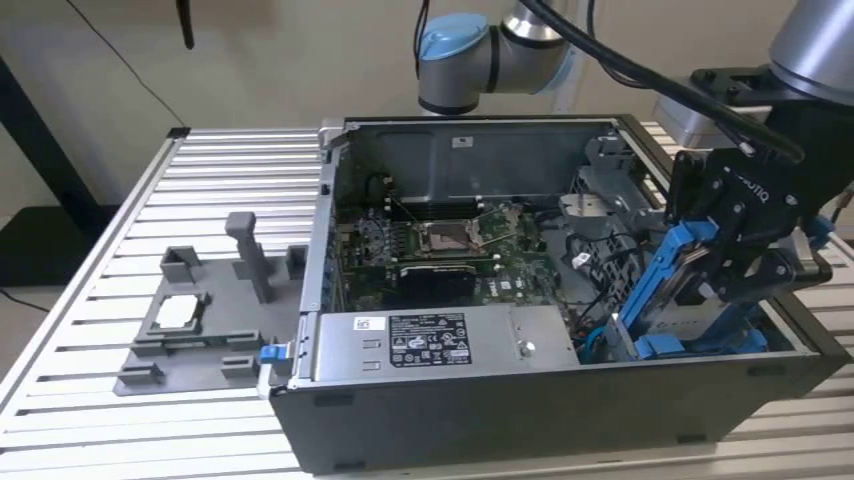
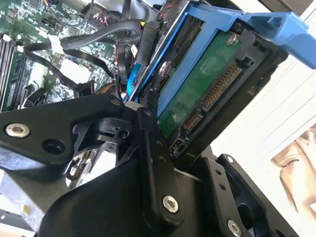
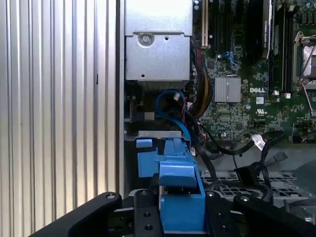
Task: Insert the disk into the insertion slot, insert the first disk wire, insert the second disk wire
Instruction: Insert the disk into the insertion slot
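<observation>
Exterior view: the gripper (image 1: 741,268) is clamped on the disk (image 1: 674,290) by its blue carrier, steeply tilted at a corner of the computer case (image 1: 534,420). In the first wrist view the insertion slot (image 3: 146,159) lies just ahead. I judge the carrier must square with the slot's guides, clear of the black cables (image 3: 232,148).

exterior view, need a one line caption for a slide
Gripper holds the disk, steeply tilted in its blue carrier, over the open computer case at the exterior view's right.
</observation>
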{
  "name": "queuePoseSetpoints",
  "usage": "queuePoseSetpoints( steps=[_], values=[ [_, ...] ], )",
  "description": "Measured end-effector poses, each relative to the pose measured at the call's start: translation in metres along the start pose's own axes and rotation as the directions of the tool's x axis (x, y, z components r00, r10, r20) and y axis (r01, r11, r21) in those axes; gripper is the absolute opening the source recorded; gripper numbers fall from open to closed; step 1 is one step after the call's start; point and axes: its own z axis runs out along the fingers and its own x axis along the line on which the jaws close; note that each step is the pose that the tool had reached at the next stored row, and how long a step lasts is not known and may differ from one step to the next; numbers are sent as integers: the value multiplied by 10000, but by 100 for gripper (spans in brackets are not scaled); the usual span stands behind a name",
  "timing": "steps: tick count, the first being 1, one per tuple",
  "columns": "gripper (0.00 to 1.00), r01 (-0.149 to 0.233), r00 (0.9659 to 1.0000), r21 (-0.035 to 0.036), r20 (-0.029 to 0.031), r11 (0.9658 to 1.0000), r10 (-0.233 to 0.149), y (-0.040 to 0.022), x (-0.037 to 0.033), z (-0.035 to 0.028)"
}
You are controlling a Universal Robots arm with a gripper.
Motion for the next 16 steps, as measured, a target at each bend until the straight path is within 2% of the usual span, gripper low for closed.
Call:
queuePoseSetpoints(
  steps=[4, 6, 8, 13, 14, 16],
  values=[
    [34, 0, 10000, -1, 21, 10000, 0, 1, 0, -1],
    [47, 1, 10000, 0, 33, 10000, -1, 1, 0, 0],
    [47, 2, 10000, 0, 36, 10000, -2, 0, 1, -2],
    [47, 2, 10000, 2, 44, 10000, -2, 4, -4, -101],
    [47, 5, 10000, 14, 45, 10000, -5, 4, -11, -111],
    [47, 5, 10000, 102, 46, 9999, -6, 6, -39, -122]
  ],
)
